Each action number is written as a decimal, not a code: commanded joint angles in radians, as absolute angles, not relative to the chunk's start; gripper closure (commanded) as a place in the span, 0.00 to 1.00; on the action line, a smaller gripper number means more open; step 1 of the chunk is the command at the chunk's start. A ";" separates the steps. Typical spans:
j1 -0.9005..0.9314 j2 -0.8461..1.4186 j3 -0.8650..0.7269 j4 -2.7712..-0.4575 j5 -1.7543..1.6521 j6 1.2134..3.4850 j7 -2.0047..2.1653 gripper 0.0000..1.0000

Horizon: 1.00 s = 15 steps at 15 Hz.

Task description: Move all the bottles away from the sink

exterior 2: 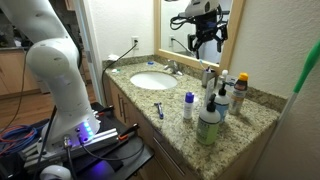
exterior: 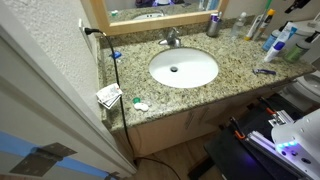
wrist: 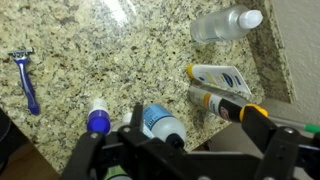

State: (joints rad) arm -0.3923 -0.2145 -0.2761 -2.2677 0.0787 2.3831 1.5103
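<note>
Judging by how things lie, the task looks nearly or fully done. No bottle stands at the rim of the sink (exterior: pixel 183 68). The bottles (exterior: pixel 282 40) are bunched at the far end of the table (exterior: pixel 235 88), at about 2 o'clock from the basin and well apart from it. Whether any of them is meant to go farther cannot be told, and little seems left beyond that.

The claw (wrist: pixel 175 150) hovers above that bunch with its jaws spread wide and nothing between them.

In the wrist view a clear bottle (wrist: pixel 225 25) with a white cap stands upright at 1 o'clock. A white tube with blue print (wrist: pixel 222 78) and a dark bottle with an orange cap (wrist: pixel 222 102) stand side by side at 3 o'clock. Two upright bottles seen from above, one blue-capped (wrist: pixel 97 120) and one blue-and-white (wrist: pixel 162 125), sit just ahead of the claw. A blue razor (wrist: pixel 25 80) lies apart at 9 o'clock.

In an exterior view a green bottle (exterior 2: pixel 208 125) stands at the front of the bunch.

The table is glossy speckled beige granite. The sink is a smooth white oval with a central drain, and a chrome faucet (exterior: pixel 172 40) sits at its 12 o'clock. The bottles are smooth, rounded plastic, most of them opaque and one see-through. They are light and slick, so likely to tip or roll if nudged.
</note>
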 commanded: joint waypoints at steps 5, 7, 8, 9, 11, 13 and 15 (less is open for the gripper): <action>-0.329 0.003 -0.263 -2.015 -0.018 2.358 1.597 0.00; -0.325 0.046 -0.267 -1.956 -0.018 2.341 1.609 0.00; -0.325 0.052 -0.268 -1.949 -0.018 2.339 1.609 0.00; -0.326 0.073 -0.271 -1.931 -0.010 2.313 1.578 0.00; -0.329 0.117 -0.276 -1.896 0.030 2.324 1.490 0.00; -0.336 0.186 -0.279 -1.812 0.053 2.301 1.366 0.00; -0.336 0.239 -0.291 -1.744 0.037 2.279 1.322 0.00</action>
